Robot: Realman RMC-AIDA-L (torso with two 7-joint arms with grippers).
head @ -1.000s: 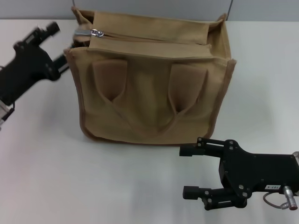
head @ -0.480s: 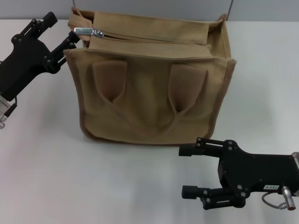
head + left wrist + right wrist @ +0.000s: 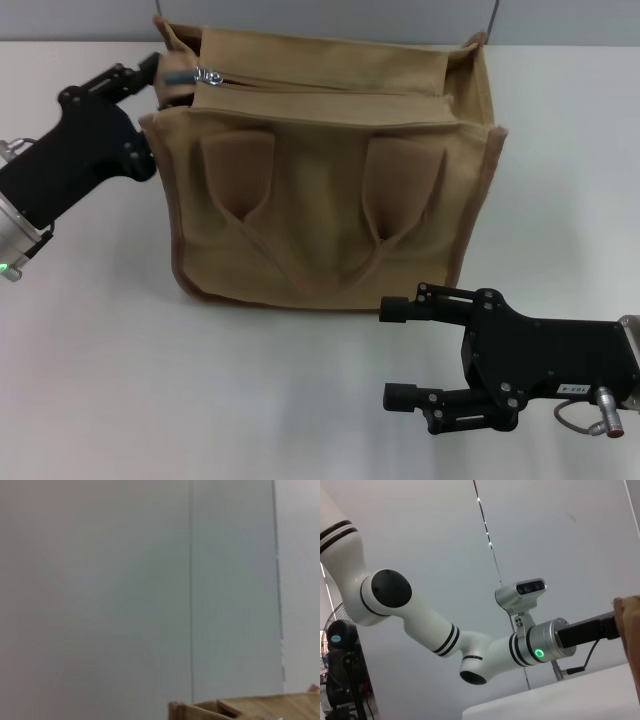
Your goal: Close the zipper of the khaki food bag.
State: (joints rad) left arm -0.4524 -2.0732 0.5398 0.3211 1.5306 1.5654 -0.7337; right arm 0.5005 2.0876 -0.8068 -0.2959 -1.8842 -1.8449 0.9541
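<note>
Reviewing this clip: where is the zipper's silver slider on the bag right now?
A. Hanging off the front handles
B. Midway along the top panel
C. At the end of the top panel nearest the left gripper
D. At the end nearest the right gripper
C: in the head view the slider sits at the bag's top corner beside the left gripper, while the right gripper is held open above the table in front of the bag.

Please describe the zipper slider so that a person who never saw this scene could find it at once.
Find the boxy khaki canvas bag on the white table. Follow the tan zipper line along its top panel toward the black left gripper. There sits the small silver metal slider, the only shiny part on the bag.
</note>
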